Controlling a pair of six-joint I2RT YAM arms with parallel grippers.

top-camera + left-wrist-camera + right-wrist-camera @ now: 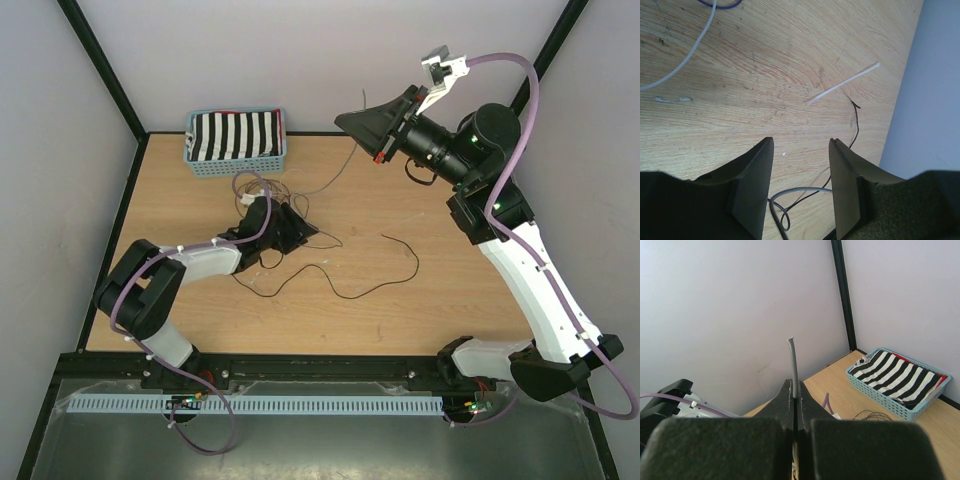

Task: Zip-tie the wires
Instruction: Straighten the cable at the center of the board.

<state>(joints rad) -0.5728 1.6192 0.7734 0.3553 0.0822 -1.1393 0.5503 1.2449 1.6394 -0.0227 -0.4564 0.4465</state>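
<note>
Wires (417, 264) sprawl beside parted left gripper (801, 142); right gripper (796, 390) pinches grey strand (794, 365).

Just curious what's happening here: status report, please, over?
Status: left gripper open, low over loose wires on the table. Right gripper up high, shut on a pale grey strand. Nothing in the way.

No text, label, brand, number or sign can be read in any of the three views.
</note>
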